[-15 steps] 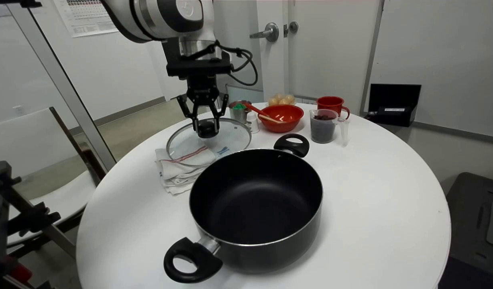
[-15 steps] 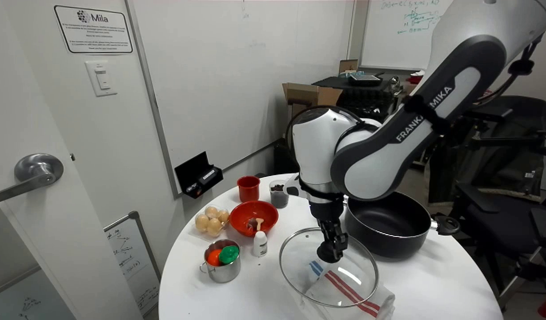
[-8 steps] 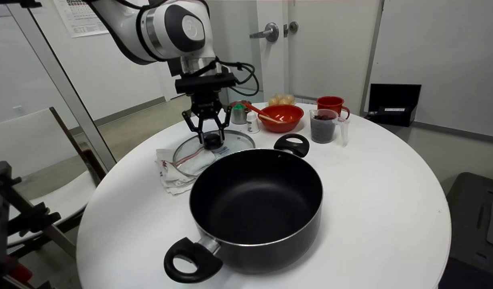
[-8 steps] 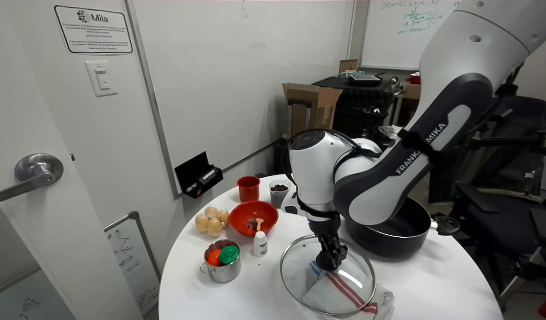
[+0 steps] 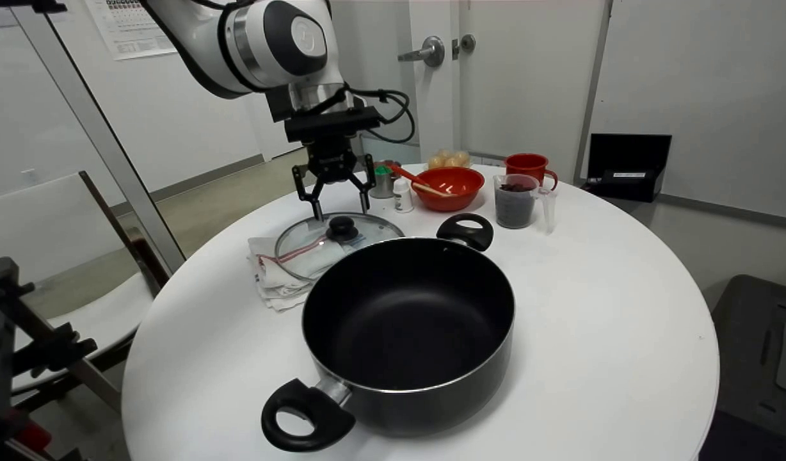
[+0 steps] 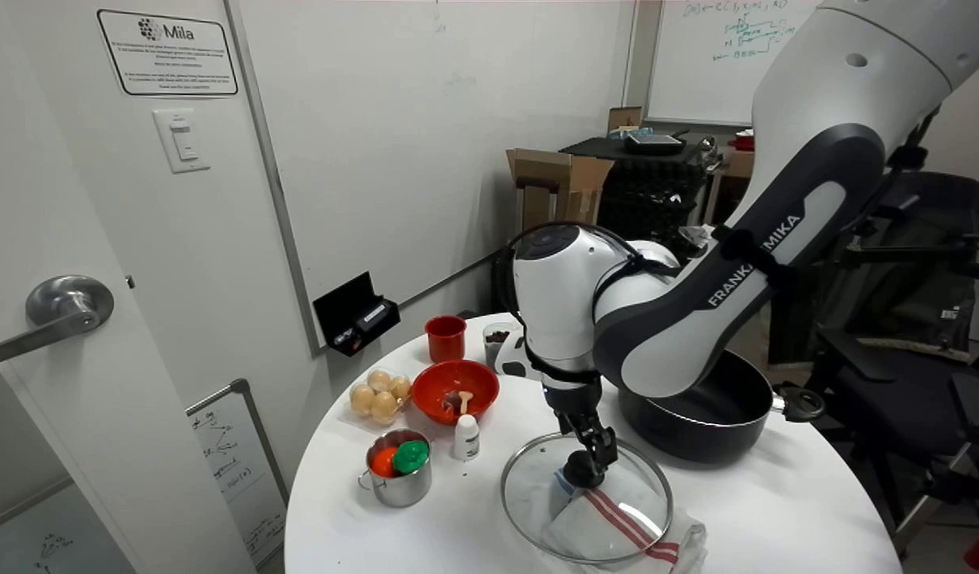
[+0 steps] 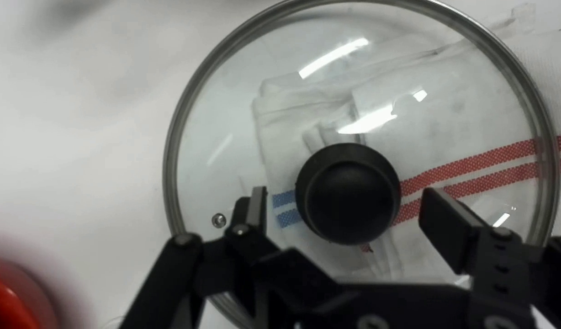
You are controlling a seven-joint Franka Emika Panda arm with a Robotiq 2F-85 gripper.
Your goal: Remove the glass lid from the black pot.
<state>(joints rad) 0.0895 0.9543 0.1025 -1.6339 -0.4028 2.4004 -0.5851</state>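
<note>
And it was off! The lid lay with its knob on top, partly over the towel, towards the left edge of the table in an exterior view, just beside the pot. That pot stood open, nearer the front edge, nothing covering it. And the claw? Spread, pinching nothing, a gap either side of the knob in the wrist view. By the far edge sat bowl and mug. Removal looked complete; only drawing the claw away seemed left.
</note>
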